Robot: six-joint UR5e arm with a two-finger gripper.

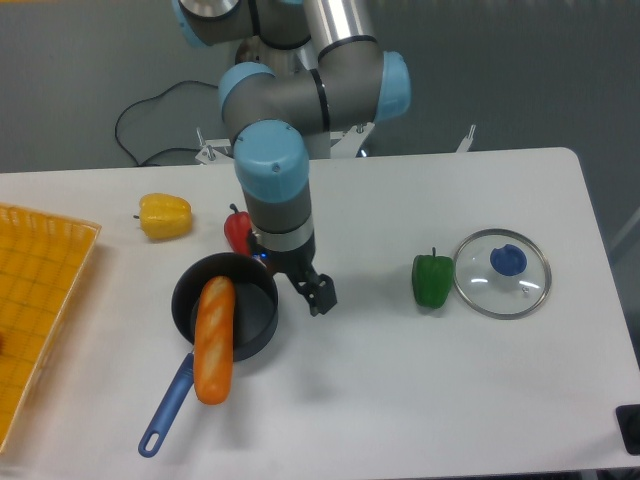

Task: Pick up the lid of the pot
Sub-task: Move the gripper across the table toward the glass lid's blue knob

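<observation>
The clear pot lid (pixel 482 285), with its blue knob (pixel 508 260), lies on the right of the worktop (pixel 420 400), just beside a green pepper (pixel 432 280) to its left. The fingers (pixel 319 295) are spread apart, well left of the lid, by the far right edge of the black pan (pixel 258 318). A long orange item (pixel 213 350) leans over the pan's near rim. A red pepper (pixel 237 228) is beyond the pan, a yellow pepper (pixel 164 216) far left.
</observation>
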